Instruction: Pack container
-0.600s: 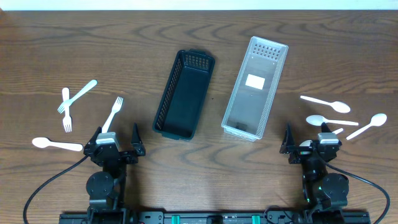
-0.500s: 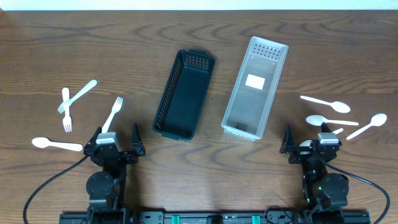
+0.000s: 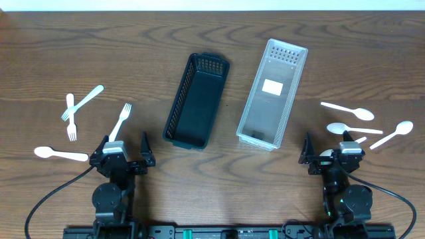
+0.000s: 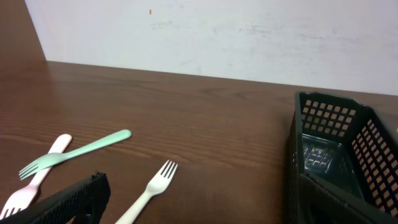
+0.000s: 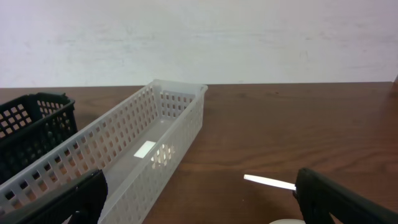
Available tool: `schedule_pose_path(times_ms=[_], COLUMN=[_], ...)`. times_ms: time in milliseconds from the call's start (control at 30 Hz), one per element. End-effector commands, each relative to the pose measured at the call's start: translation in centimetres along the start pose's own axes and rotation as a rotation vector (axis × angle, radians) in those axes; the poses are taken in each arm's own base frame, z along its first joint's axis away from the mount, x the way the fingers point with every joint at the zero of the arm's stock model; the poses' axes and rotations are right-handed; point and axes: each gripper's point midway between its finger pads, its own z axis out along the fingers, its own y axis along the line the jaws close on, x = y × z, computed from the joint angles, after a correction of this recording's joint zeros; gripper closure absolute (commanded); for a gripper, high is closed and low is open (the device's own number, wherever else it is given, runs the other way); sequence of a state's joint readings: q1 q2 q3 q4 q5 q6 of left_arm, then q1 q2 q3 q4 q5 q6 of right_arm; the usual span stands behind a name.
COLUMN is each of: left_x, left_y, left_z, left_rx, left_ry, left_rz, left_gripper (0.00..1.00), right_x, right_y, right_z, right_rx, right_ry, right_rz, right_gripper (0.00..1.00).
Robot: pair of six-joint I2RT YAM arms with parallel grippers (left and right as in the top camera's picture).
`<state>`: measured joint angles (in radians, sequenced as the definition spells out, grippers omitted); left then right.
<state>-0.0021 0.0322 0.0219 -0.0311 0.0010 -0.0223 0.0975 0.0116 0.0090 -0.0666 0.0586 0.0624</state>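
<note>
A black mesh basket point(image 3: 196, 101) and a clear plastic basket point(image 3: 273, 93) lie empty side by side at the table's middle. Three plastic forks point(image 3: 120, 121) point(image 3: 83, 101) point(image 3: 70, 117) and a white spoon point(image 3: 60, 154) lie at the left. Four white spoons point(image 3: 346, 109) point(image 3: 352, 129) point(image 3: 392, 135) lie at the right. My left gripper point(image 3: 124, 143) is open and empty at the front left, just in front of the white fork point(image 4: 149, 193). My right gripper point(image 3: 330, 147) is open and empty at the front right, near a spoon handle point(image 5: 268, 182).
In the left wrist view the black basket point(image 4: 336, 162) stands ahead to the right, and two forks point(image 4: 74, 152) lie ahead to the left. In the right wrist view the clear basket point(image 5: 124, 155) stretches ahead to the left, with the black basket point(image 5: 31, 124) beyond it.
</note>
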Motion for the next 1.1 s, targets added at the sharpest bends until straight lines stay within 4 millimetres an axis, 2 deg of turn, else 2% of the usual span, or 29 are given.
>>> schedule_pose_path(times_ms=[0, 1067], left_x=[1.91, 1.90], left_y=[0.28, 0.25], left_z=[0.11, 0.11], left_rx=[-0.013, -0.013], left_ry=[0.063, 0.062], left_rz=[0.014, -0.005], left_gripper=[0.02, 0.02], right_x=[0.15, -0.22], right_y=[0.30, 0.31], right_z=[-0.01, -0.01], right_rx=[-0.014, -0.015], right_ry=[0.002, -0.012], right_rz=[-0.012, 0.017], right_gripper=[0.01, 0.01])
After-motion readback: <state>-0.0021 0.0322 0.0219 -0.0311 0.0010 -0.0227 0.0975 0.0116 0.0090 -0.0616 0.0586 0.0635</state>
